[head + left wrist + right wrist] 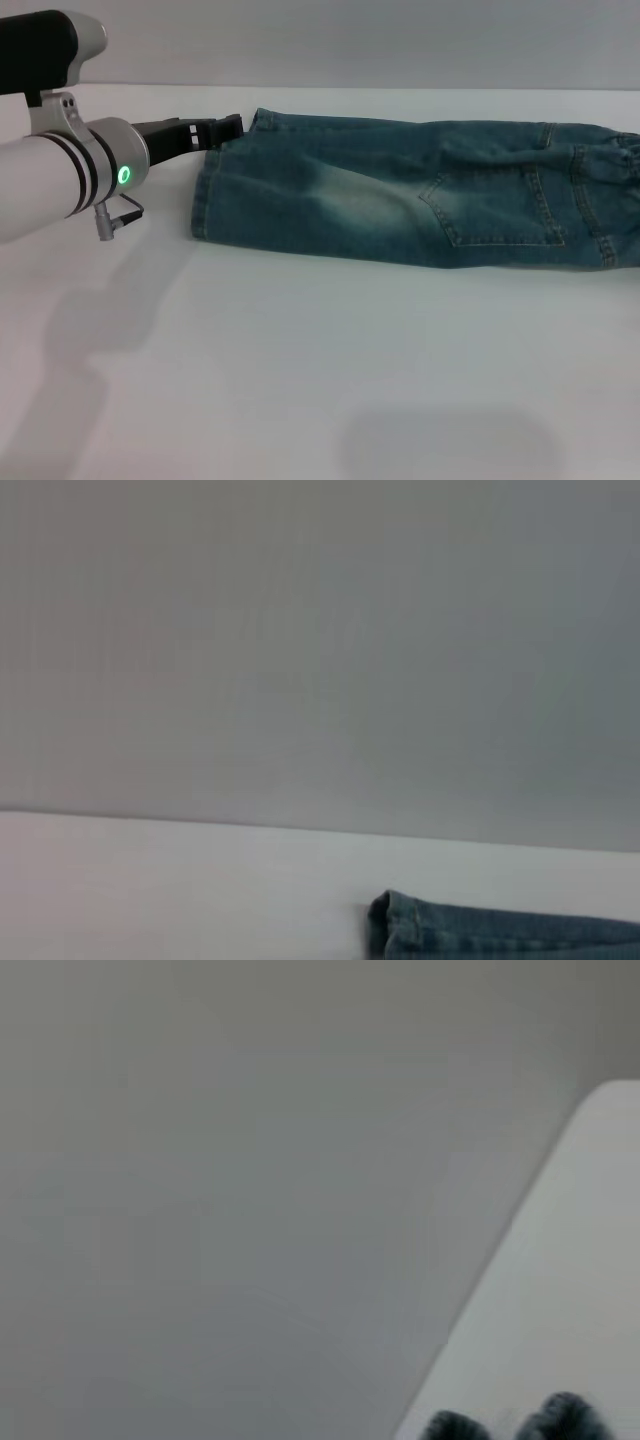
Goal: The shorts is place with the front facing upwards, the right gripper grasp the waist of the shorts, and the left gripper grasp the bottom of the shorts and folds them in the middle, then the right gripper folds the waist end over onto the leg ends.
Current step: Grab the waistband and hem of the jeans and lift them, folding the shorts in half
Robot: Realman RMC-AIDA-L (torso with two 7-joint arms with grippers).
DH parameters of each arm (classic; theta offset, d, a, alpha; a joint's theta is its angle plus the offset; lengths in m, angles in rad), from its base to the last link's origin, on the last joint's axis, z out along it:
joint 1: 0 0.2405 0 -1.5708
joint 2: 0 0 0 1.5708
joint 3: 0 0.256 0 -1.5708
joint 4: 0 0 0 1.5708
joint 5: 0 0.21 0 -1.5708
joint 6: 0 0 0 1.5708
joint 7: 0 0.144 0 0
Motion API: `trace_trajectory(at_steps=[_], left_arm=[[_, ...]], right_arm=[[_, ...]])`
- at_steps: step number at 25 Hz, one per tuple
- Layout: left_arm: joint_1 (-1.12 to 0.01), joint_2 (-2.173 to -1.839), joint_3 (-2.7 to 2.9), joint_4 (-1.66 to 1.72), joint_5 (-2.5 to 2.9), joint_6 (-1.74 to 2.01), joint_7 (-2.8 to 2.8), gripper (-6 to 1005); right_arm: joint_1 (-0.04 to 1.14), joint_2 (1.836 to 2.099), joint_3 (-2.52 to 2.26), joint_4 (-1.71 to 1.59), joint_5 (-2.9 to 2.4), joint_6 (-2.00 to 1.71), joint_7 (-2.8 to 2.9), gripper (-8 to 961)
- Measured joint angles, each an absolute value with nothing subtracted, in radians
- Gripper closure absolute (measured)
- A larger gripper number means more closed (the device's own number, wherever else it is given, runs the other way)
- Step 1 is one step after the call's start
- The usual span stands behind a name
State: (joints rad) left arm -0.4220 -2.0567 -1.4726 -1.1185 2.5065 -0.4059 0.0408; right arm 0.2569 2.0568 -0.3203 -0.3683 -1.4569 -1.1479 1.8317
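Note:
The blue denim shorts (400,190) lie flat on the white table (300,350), doubled lengthwise, with a stitched back pocket (495,205) facing up. The leg ends (203,195) are at the left and the puckered waist (625,160) runs out of the head view at the right. My left gripper (228,128) sits at the far corner of the leg ends, above the denim edge. A corner of denim (400,925) shows low in the left wrist view. My right gripper is out of view. Two dark rounded shapes (565,1415) sit at the edge of the right wrist view, unclear what they are.
The left arm (70,170), with its green light, reaches in from the left above the table. The table's far edge (400,88) meets a plain grey wall behind the shorts.

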Motion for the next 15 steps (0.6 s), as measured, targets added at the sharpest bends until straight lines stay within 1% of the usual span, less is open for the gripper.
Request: trace_trajectory(at_steps=[5,9,13,15], left_arm=[[-0.422,-2.057,-1.473,-1.118,2.506,-0.425,0.043,139],[-0.421,-2.057,-1.473,-1.124,2.507,-0.435,0.043,139],[-0.423,-2.057,-1.475,-1.121,2.507,-0.446,0.043,139],[-0.424,-2.057,-1.477,-1.12,2.507,-0.447,0.043,139]], right_arm=[[0.255,2.049,-0.326,-0.361,-1.469,-1.111,1.833,401],[0.269,2.024,-0.326,-0.325,-1.525,-1.114,1.857,392],[0.259,2.035,-0.32,-0.318,-1.525,-1.13,1.858,366],[0.243,2.05,-0.315,-0.321,-1.518,-1.147,1.859,344]])
